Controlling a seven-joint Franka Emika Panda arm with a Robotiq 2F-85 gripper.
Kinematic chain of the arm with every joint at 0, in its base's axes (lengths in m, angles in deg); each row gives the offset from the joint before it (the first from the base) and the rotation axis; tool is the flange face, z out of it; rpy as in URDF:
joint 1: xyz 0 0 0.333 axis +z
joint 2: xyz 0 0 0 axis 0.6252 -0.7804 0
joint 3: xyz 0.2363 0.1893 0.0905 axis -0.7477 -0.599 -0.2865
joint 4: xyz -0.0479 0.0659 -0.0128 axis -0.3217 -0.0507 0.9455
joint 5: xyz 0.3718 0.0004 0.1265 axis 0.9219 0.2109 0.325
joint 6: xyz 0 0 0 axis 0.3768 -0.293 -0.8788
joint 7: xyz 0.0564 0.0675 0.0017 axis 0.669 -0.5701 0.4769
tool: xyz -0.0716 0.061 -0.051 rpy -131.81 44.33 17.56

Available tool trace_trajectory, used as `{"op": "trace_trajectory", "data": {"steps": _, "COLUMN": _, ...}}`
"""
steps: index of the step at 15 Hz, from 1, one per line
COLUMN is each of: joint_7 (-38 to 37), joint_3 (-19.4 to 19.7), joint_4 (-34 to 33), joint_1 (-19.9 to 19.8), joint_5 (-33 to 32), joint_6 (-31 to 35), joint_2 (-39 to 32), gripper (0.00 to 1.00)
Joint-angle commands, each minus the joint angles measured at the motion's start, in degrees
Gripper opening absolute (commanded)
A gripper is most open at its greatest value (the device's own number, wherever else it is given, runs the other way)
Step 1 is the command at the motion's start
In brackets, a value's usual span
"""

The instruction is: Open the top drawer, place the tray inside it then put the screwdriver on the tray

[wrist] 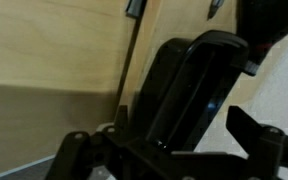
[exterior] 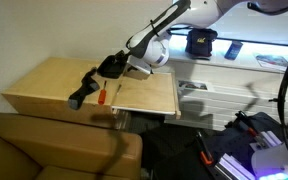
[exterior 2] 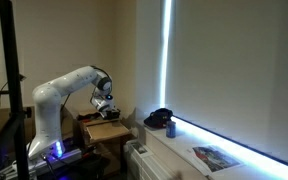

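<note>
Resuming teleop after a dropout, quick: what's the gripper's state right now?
Gripper: straddling the black tray over the cabinet top; it is fully open, not clamped shut on it.

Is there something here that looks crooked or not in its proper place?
Yes, the tray looks askew: it appears steeply tilted, not flat, above the wooden cabinet. The screwdriver lies nearby on the wood. Nothing looks spilled or broken.
</note>
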Motion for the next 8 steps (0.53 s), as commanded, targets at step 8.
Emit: {"op": "trace_trajectory", "data": {"steps": 8, "joint_7": -0.88, "joint_3": -4.49, "joint_4": -0.04, "joint_1": -4.35, "joint_5": -1.02, "joint_6": -1.51, "joint_2": -4.13, "gripper": 1.0}}
